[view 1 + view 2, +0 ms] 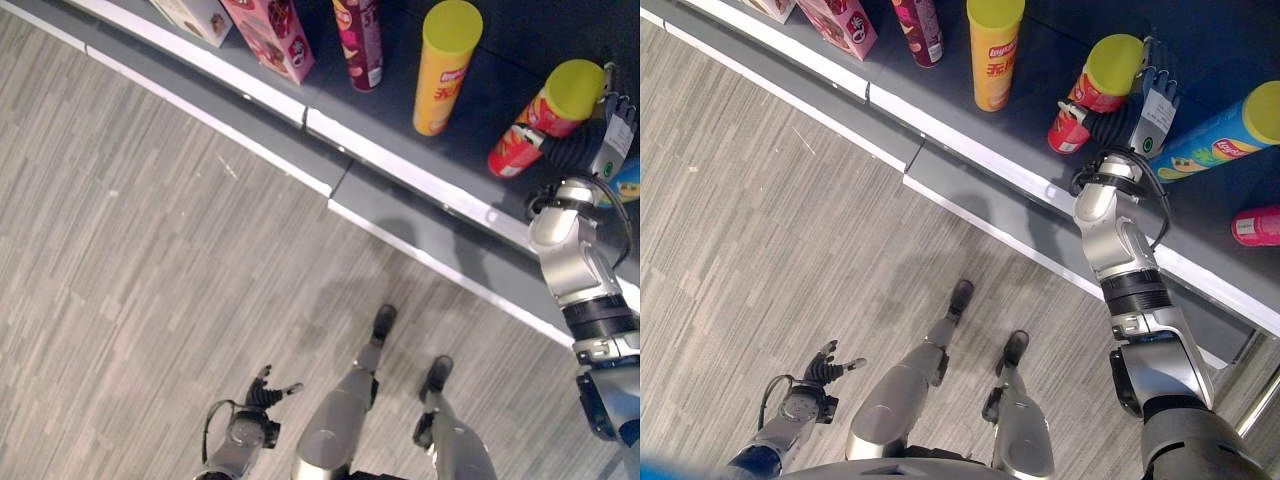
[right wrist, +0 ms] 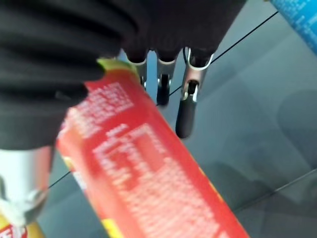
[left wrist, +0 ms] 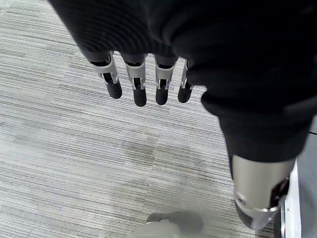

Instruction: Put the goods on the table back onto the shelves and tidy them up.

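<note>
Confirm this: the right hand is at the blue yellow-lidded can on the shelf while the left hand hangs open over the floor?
Not quite: the right hand is at the red can, as the right eye view shows; the blue can lies beside it. The left hand does hang open over the floor.

The dark grey shelf [image 1: 970, 125] has a white strip along its front edge. Tall snack cans stand on it in a row. There is a dark red can [image 1: 919, 30], then a yellow can [image 1: 993, 55], then a red can with a yellow lid [image 1: 1096, 90], then a blue can with a yellow lid [image 1: 1225, 135]. A pink box [image 1: 845, 25] stands at one end. A pink can [image 1: 1258, 226] is past the blue can. Under the shelf is a grey striped floor [image 1: 150, 280].
</note>
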